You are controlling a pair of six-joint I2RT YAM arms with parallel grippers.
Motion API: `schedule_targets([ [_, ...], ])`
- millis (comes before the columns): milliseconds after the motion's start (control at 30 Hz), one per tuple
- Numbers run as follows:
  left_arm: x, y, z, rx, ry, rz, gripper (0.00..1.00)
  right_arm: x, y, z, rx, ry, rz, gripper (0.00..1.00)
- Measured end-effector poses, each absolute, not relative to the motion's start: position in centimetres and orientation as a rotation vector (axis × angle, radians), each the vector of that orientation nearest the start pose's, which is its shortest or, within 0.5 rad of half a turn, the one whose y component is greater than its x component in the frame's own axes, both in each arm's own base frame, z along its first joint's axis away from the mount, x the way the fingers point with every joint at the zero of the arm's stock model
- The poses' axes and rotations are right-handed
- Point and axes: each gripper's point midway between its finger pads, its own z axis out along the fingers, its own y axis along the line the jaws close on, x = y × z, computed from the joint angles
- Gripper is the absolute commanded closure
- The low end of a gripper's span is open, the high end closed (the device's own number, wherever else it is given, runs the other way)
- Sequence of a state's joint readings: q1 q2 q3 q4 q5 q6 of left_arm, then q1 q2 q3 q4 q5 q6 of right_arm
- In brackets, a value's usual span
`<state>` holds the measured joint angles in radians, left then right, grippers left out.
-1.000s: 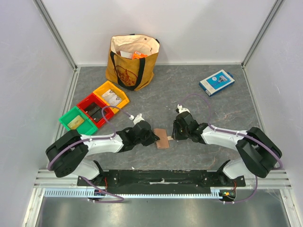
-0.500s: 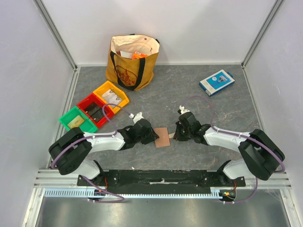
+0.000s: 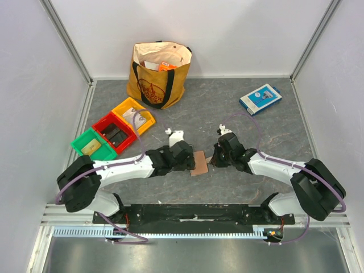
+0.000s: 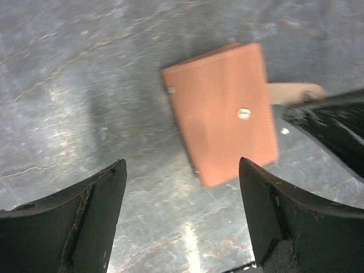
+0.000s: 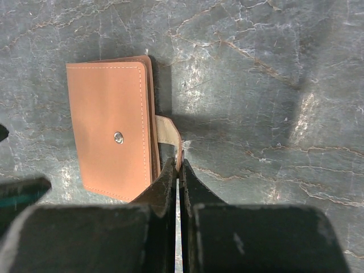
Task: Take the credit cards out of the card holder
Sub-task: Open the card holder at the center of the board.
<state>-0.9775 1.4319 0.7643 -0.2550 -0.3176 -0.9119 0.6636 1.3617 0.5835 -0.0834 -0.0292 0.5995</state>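
Observation:
The card holder lies folded on the table between both arms, a pinkish-tan wallet with a metal snap stud on top. Its pale snap tab sticks out from the right side. My right gripper is shut on the end of that tab. My left gripper is open just left of the wallet, its fingers wide apart over bare table and holding nothing. The credit cards are hidden.
A tan tote bag stands at the back. Yellow, red and green bins sit in a row at the left. A blue-and-white flat box lies at the back right.
My left gripper has opened, let go of the card holder and drawn back a little. My right gripper has shut on the snap tab. The wallet has shifted slightly right.

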Motion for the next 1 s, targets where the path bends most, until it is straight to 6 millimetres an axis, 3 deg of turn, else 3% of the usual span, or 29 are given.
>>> schedule_targets([
  [133,20.8,-30.8,7.8,0.154,2.411,-0.394,0.08,23.3,21.8,3.1,-0.094,2.523,0.582,1.00],
  [267,20.2,-33.2,7.2,0.326,2.373,-0.288,0.07,23.3,21.8,3.1,-0.091,2.523,0.583,1.00],
  [500,19.2,-32.9,4.8,0.500,2.369,-0.119,0.07,23.2,21.6,3.0,-0.085,2.531,0.594,1.00],
  [1000,19.4,-34.0,4.5,0.617,2.330,-0.085,0.07,23.1,21.4,2.7,-0.066,2.544,0.630,1.00],
])
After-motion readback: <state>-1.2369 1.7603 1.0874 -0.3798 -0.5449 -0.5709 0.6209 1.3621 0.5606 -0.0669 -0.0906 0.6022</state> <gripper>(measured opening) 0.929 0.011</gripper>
